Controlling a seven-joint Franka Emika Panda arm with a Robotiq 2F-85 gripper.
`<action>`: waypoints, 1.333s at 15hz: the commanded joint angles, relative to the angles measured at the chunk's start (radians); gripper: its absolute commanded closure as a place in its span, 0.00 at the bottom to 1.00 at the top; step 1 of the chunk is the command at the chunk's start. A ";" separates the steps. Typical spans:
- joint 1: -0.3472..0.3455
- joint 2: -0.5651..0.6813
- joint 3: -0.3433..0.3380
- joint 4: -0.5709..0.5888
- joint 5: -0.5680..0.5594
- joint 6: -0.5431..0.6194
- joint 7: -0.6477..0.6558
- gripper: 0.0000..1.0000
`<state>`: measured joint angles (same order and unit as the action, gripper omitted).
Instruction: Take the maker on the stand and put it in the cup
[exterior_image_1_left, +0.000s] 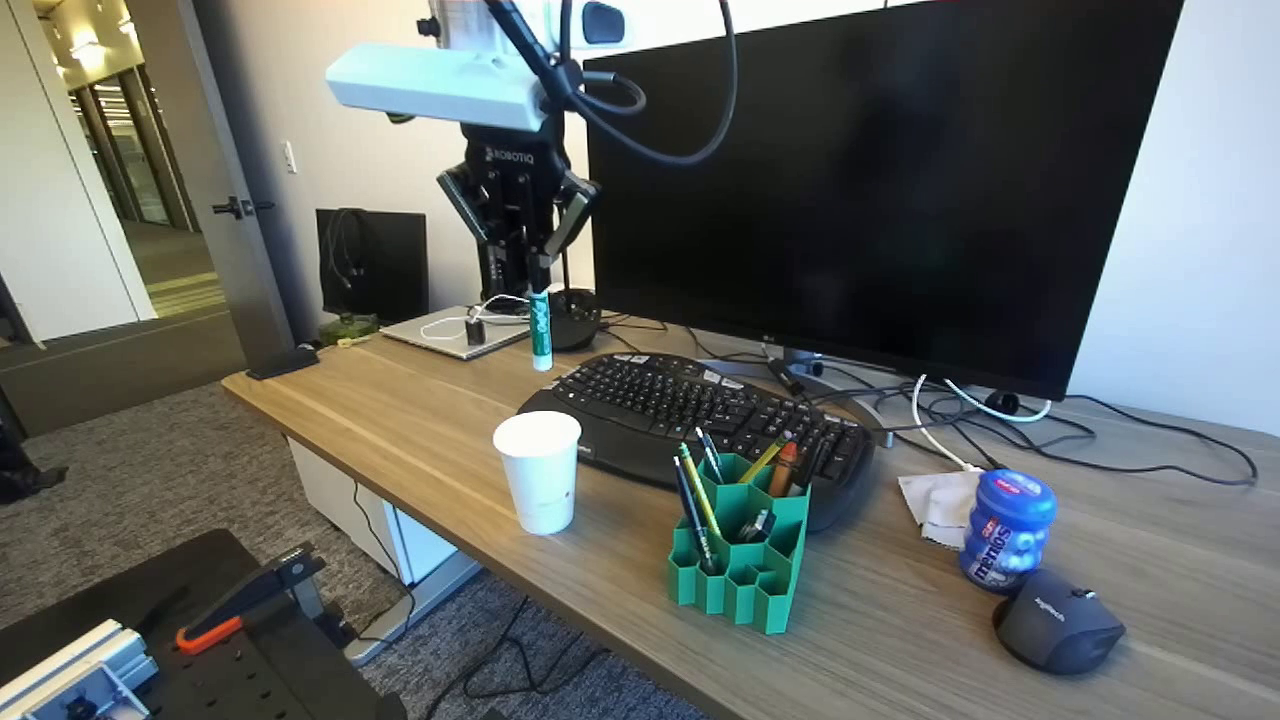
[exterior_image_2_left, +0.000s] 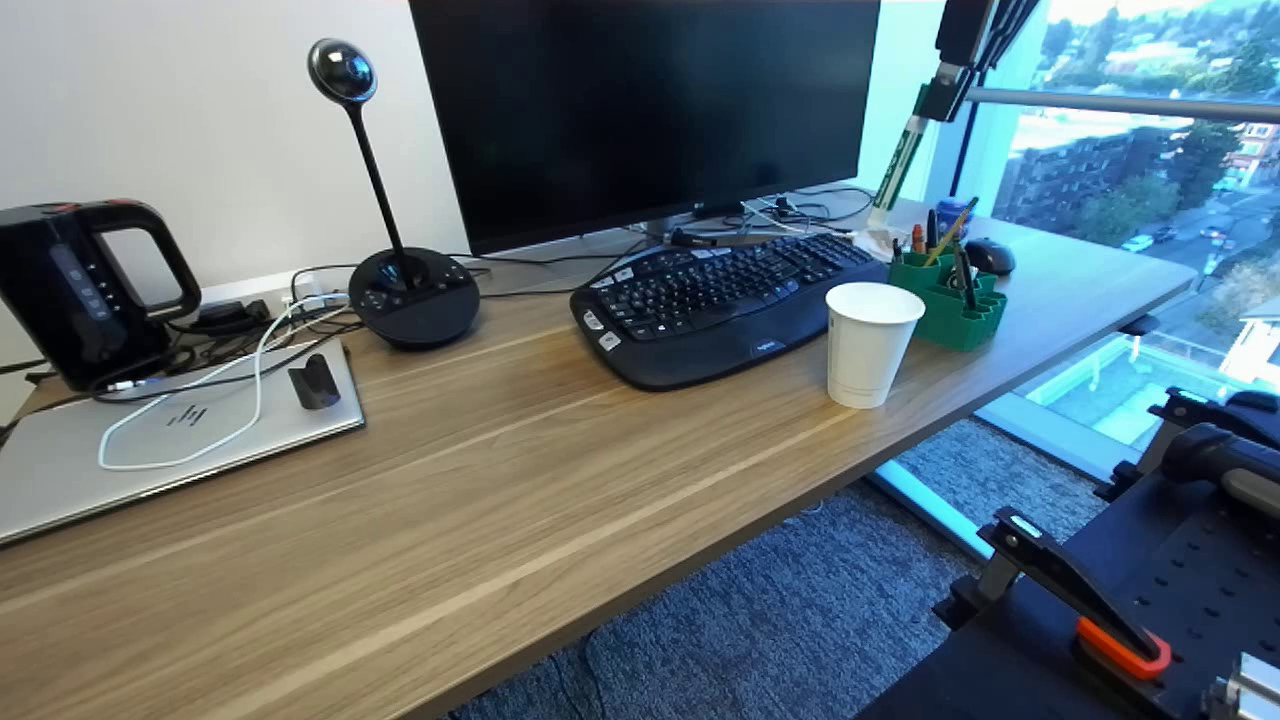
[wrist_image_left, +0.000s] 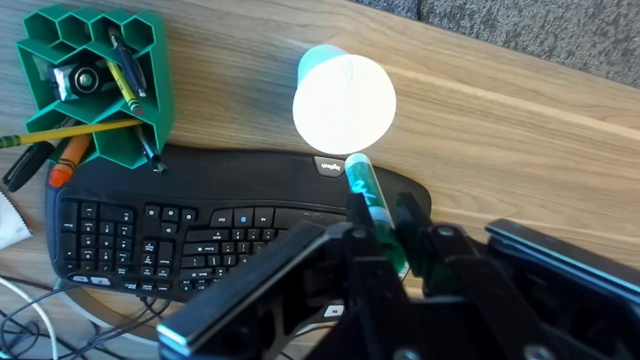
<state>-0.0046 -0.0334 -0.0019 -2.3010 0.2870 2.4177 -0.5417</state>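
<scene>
The maker, a slim green marker with a white lower end, hangs point down in my gripper (exterior_image_1_left: 540, 278), above the desk; it shows in both exterior views (exterior_image_1_left: 541, 330) (exterior_image_2_left: 900, 165). From the wrist view, my gripper (wrist_image_left: 382, 206) is shut around the upper part of the marker (wrist_image_left: 364, 182), whose free end appears just beside the cup's rim. The white cup (wrist_image_left: 345, 105) stands upright on the desk, seen also in both exterior views (exterior_image_1_left: 540, 480) (exterior_image_2_left: 868, 345); its inside is too bright to make out. The green stand (exterior_image_1_left: 712, 595) with hexagonal slots is beside the cup, holding several pens and pencils.
A black keyboard (exterior_image_1_left: 690, 400) lies behind the cup and stand, with a large monitor (exterior_image_1_left: 860, 200) beyond it. A blue Mentos container (exterior_image_1_left: 1005, 530) and a mouse (exterior_image_1_left: 1058, 620) sit past the stand. A laptop (exterior_image_2_left: 200, 420) and a round-based webcam (exterior_image_2_left: 415, 300) occupy the opposite end.
</scene>
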 joint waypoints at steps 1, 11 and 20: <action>0.009 -0.006 -0.004 -0.009 0.023 0.020 -0.043 0.95; 0.017 0.015 0.007 -0.005 -0.071 0.031 0.023 0.95; 0.014 0.033 0.006 -0.001 -0.159 0.033 0.069 0.95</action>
<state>0.0083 -0.0084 0.0030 -2.3046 0.1607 2.4360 -0.5024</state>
